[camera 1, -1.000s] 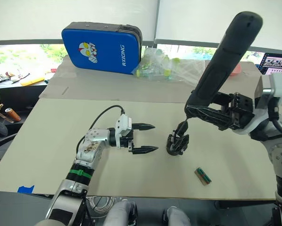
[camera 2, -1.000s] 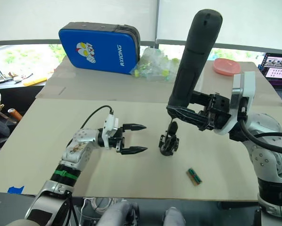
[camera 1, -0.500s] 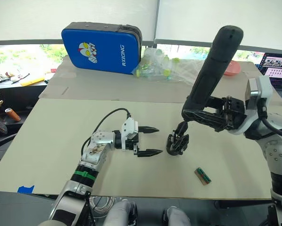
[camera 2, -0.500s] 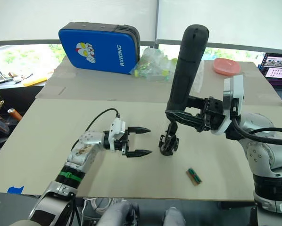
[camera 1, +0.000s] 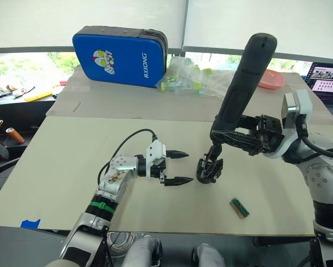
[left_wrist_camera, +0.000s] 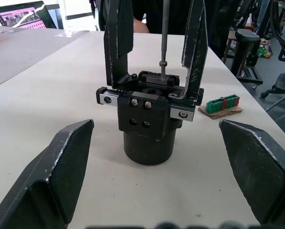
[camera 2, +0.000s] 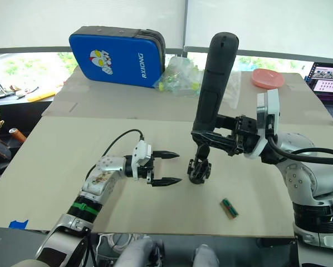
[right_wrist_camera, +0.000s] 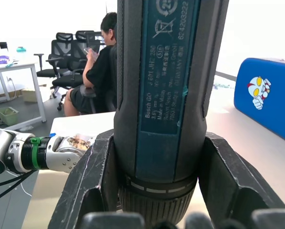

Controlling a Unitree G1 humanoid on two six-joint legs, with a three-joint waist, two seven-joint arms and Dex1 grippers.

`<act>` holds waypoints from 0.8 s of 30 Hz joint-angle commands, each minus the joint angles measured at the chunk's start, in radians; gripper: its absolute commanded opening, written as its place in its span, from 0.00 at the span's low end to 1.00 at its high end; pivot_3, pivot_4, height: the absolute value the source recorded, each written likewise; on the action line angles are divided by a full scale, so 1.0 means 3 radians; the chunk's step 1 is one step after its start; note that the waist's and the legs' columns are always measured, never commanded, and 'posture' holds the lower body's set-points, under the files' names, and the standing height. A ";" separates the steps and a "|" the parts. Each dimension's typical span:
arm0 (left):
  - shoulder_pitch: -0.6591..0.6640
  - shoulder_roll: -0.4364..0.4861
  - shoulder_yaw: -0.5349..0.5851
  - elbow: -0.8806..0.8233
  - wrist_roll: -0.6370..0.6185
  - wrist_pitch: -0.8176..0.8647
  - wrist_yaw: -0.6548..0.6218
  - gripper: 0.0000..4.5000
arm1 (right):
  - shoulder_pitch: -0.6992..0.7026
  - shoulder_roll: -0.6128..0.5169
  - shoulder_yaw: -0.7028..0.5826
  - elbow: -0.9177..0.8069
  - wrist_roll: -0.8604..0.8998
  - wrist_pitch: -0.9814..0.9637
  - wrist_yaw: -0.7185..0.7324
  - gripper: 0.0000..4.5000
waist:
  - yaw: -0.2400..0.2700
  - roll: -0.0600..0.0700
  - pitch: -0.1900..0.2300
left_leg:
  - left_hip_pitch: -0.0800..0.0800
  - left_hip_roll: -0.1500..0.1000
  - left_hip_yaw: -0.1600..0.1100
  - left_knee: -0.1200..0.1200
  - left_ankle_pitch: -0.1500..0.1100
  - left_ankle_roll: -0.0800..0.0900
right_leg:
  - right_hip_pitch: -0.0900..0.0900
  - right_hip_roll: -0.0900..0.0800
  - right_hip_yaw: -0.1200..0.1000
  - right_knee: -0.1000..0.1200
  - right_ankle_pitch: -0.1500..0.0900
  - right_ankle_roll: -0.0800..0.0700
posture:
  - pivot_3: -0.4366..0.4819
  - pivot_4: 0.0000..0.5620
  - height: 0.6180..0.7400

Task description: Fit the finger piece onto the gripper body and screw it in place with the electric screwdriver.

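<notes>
Head views: right claw (camera 1: 225,135) clamped round the lower barrel of the electric screwdriver (camera 1: 241,78), which rises steeply above it; the thin bit drops from the claw into the top of the gripper body (camera 1: 209,169), standing on the beige table (camera 1: 60,167) directly below. Left claw (camera 1: 176,167) wide open, holding nothing, just beside the body on its left, tips aimed at it but apart. A small green connector on a brown strip (camera 1: 239,208) lies near, beyond the body from the left claw. Left wrist view: body (left_wrist_camera: 149,121) straight ahead between the spread fingers (left_wrist_camera: 52,176), round base upright, two black finger pieces (left_wrist_camera: 117,38) standing from its bracket, bit tip (left_wrist_camera: 162,62) touching down between them — the head views cannot resolve this contact. Whether the screw is seated, cannot tell. Right wrist view: both pads (right_wrist_camera: 92,181) pressed flat on the driver's labelled barrel (right_wrist_camera: 164,86); a seated person in the background. Handling judgement: body looks rigid, compact, light enough to spin or tip under driving torque, so the left claw should pinch the smooth cylindrical base low down; driver is stiff, top-heavy, matte, held well.
</notes>
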 commanded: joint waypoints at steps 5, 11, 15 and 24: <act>-0.0015 -0.0003 -0.0014 -0.0072 0.0007 -0.0056 0.0009 1.00 | -0.0099 -0.0013 -0.0082 -0.0041 0.0038 0.0019 0.0056 0.43 | -0.0001 0.0000 0.0000 | 0.0000 0.0000 0.0000 0.0000 0.0000 0.0000 | 0.0000 0.0000 0.0000 0.0000 0.0000 0.0000 | 0.48 0.27 1.00; -0.0007 -0.0006 -0.0021 -0.0079 0.0005 -0.0051 0.0011 1.00 | -0.0092 -0.0020 -0.0094 -0.0043 0.0055 0.0063 0.0077 0.43 | -0.0002 0.0000 0.0000 | 0.0000 0.0000 0.0000 0.0000 0.0000 0.0000 | 0.0000 0.0000 0.0000 0.0000 0.0000 0.0000 | 0.48 0.27 1.00; -0.0004 -0.0003 -0.0025 -0.0083 0.0006 -0.0048 0.0012 1.00 | -0.0075 -0.0019 -0.0097 -0.0043 0.0035 0.0065 0.0090 0.43 | -0.0002 0.0000 0.0000 | 0.0000 0.0000 0.0000 0.0000 0.0000 0.0000 | 0.0000 -0.0001 0.0000 0.0000 0.0000 0.0000 | 0.48 0.27 1.00; 0.0003 0.0002 -0.0028 -0.0086 0.0007 -0.0047 0.0015 1.00 | -0.0051 0.0005 -0.0093 -0.0045 -0.0011 0.0051 0.0109 0.43 | -0.0002 0.0000 0.0000 | 0.0000 0.0000 0.0000 0.0000 0.0000 0.0000 | 0.0000 -0.0001 0.0000 0.0000 0.0000 0.0000 | 0.48 0.27 1.00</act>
